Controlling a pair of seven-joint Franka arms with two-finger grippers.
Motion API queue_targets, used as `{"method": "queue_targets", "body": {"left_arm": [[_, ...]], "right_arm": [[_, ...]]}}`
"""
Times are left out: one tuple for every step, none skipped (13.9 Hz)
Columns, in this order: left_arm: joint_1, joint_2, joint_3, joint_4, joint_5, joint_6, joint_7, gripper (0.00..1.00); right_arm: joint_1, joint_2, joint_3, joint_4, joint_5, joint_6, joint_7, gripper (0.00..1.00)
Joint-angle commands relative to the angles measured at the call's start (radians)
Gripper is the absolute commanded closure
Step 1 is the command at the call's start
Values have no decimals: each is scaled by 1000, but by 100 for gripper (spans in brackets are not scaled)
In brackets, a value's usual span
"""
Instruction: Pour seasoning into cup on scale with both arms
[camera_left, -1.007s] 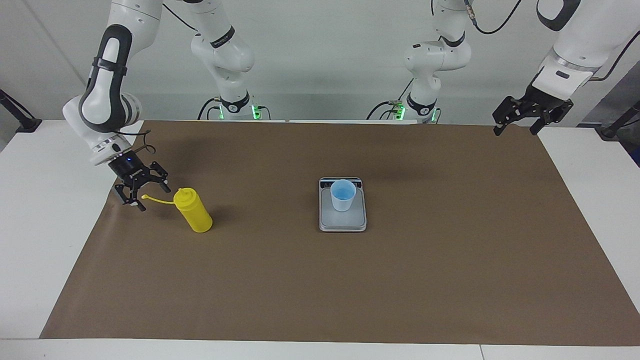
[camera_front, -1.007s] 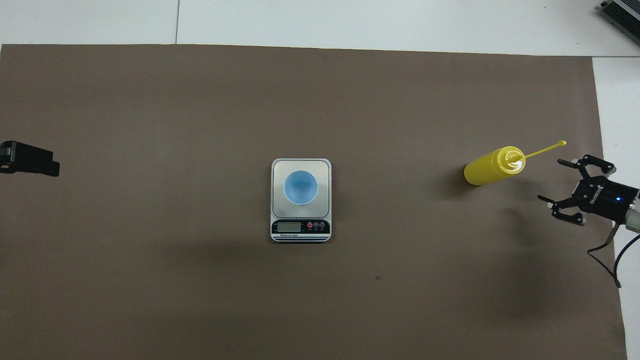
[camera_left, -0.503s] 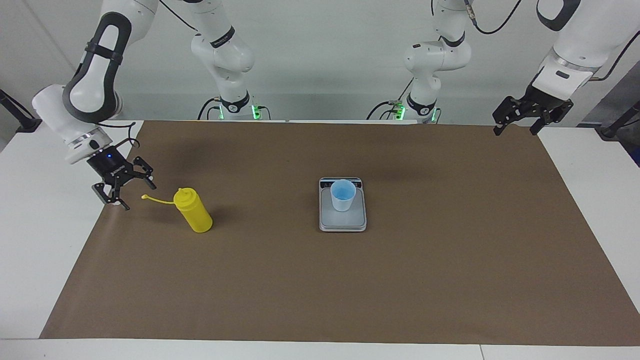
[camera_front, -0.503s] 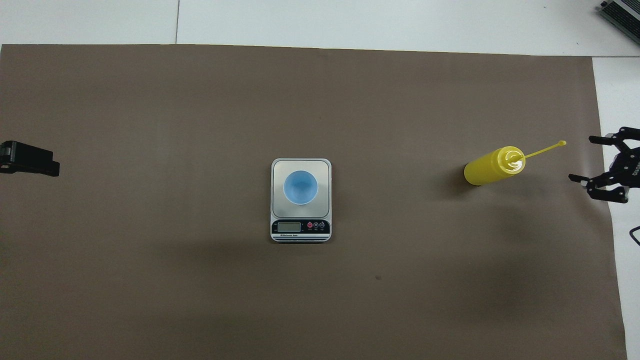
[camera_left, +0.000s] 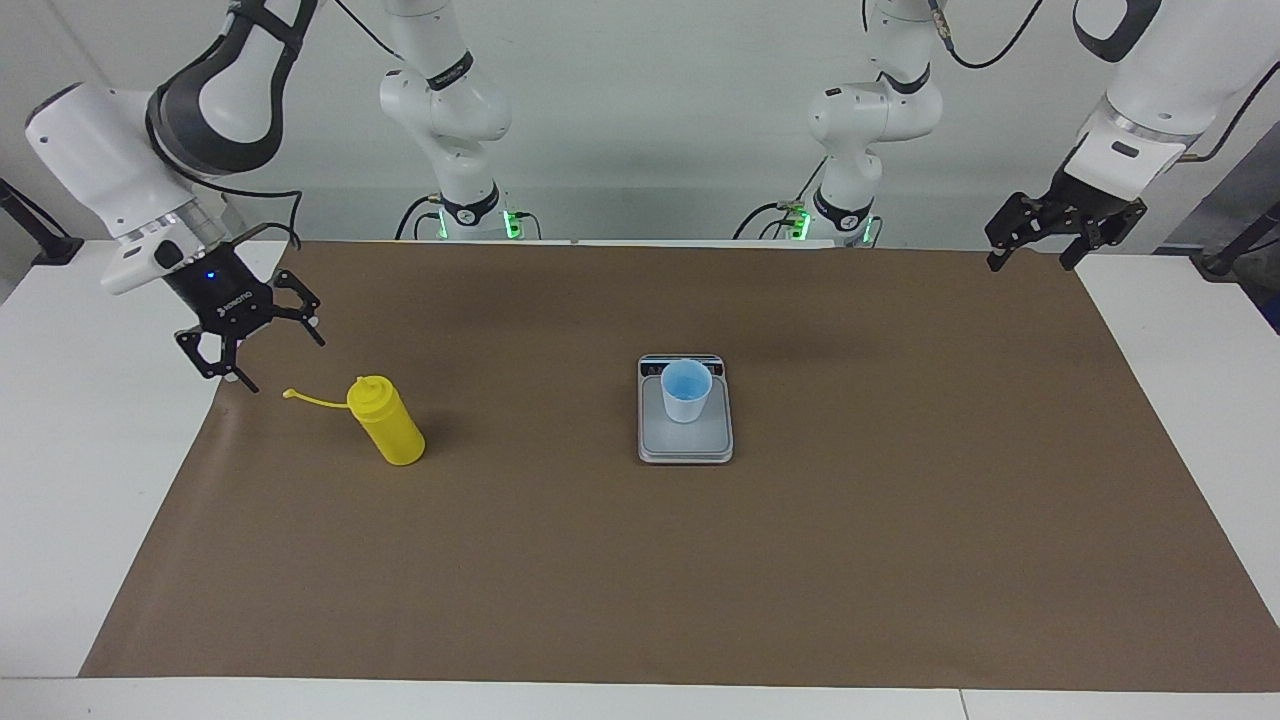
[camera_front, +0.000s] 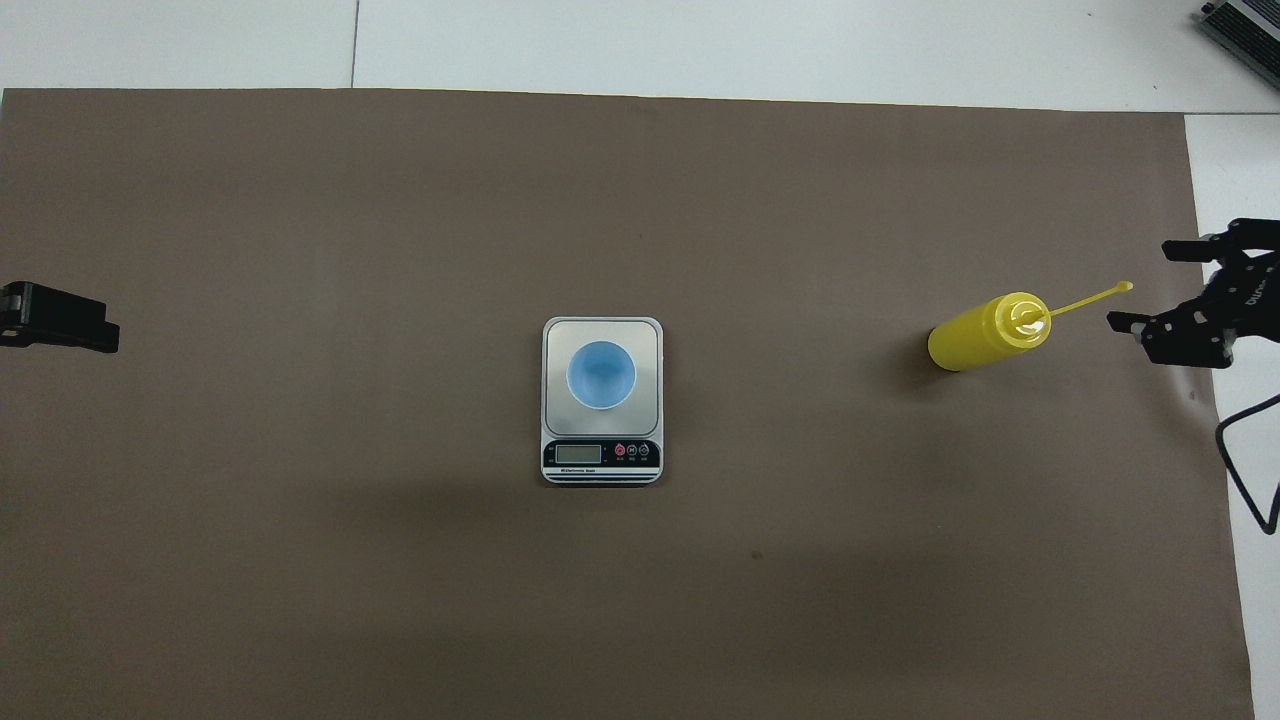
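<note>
Right gripper (camera_left: 250, 345): we see it raised over the worktop's edge at the right arm's end, fingers (camera_left: 300, 320) spread wide and holding nothing, pointing down.
Right arm: bent sharply at the elbow, wrist angled down and inward.
Left gripper (camera_left: 1035, 240): we see it waiting in the air at the left arm's end, fingers apart, empty.

Brown paper mat (camera_left: 600, 560) over white table (camera_left: 90, 480).
</note>
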Motion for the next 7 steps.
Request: {"method": "queue_targets", "body": {"left_arm": [[11, -27, -9, -29, 9, -6, -10, 0], [11, -27, -9, -29, 9, -6, -10, 0], [11, -27, -9, -29, 9, -6, -10, 0], [11, -27, -9, -29, 9, -6, -10, 0], [11, -27, -9, -29, 9, -6, -10, 0], [11, -27, -9, -29, 9, -6, -10, 0], [11, -27, -9, -29, 9, -6, -10, 0]], "right_arm": [[69, -6, 5, 79, -138, -58, 280, 0], [97, -3, 8, 120, -193, -89, 394, 0], [129, 0, 11, 156, -253, -117, 507, 0], [162, 6, 11, 183, -313, -144, 607, 0], [192, 9, 11, 205, -359, -177, 704, 0], [219, 9, 11, 225, -381, -204, 802, 0], [247, 17, 11, 243, -405, -223, 904, 0]]}}
